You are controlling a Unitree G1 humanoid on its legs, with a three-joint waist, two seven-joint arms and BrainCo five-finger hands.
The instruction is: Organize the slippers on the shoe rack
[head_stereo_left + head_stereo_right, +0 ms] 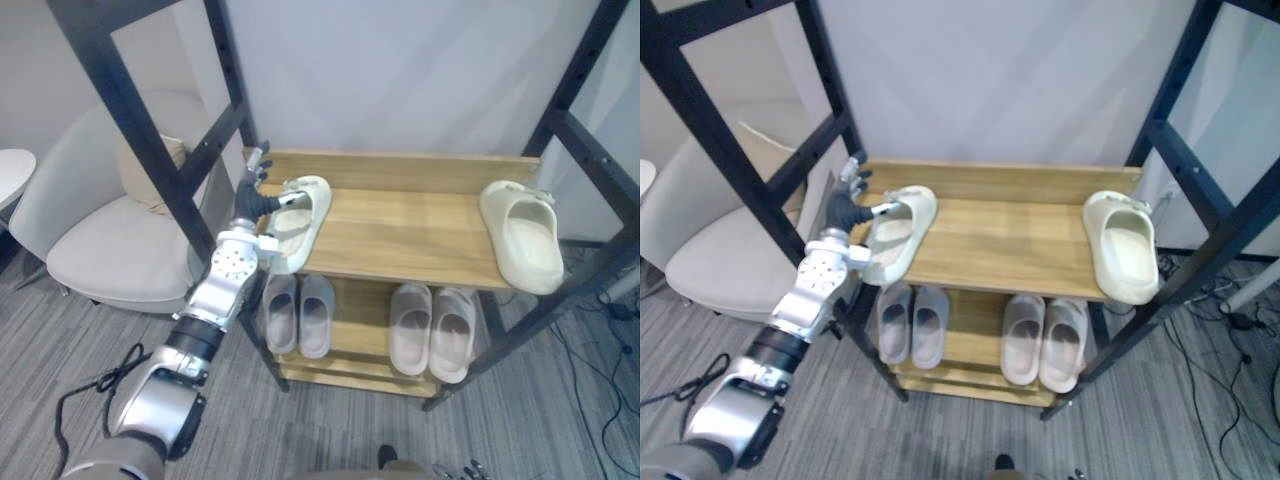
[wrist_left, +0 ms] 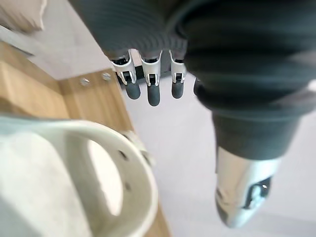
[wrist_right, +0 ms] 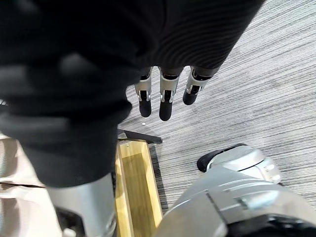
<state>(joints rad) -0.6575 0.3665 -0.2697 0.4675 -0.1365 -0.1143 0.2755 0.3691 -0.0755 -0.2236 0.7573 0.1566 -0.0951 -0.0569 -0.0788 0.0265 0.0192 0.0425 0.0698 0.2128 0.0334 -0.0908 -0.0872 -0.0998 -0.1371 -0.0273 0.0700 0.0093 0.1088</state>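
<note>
From my left eye, my left hand (image 1: 256, 196) is raised at the left end of the shoe rack (image 1: 500, 165). It is just beside the strap end of the left slipper (image 1: 296, 232). My fingers are straight and spread and clasp nothing. My thumb reaches toward the strap, but I cannot tell whether it touches.

That cream slipper lies on the top shelf (image 1: 410, 235). Its long axis runs front to back with the toe toward the wall, leaning a little right, and its heel juts over the front left edge. The right slipper (image 1: 525, 238) lies well apart at the shelf's other end, toe also toward the wall, heel overhanging the front right corner. The lower shelf (image 1: 360, 322) holds a grey pair (image 1: 298, 315) and a beige pair (image 1: 432, 332). Each pair lies side by side, lengthwise front to back. An armchair (image 1: 110, 250) stands left of the rack.

My right eye shows the same layout, with my hand (image 1: 845, 208) at the slipper's (image 1: 898, 236) far end.

From my left wrist, my fingers (image 2: 153, 94) point straight out over the shelf's back edge. The slipper's strap (image 2: 113, 148) arches beside them, apart from my thumb (image 2: 242, 192).

From my right wrist, my right hand (image 3: 163, 103) hangs with fingers loosely straight above the carpet (image 3: 256, 89), empty, near the rack's wooden base (image 3: 137, 187).
</note>
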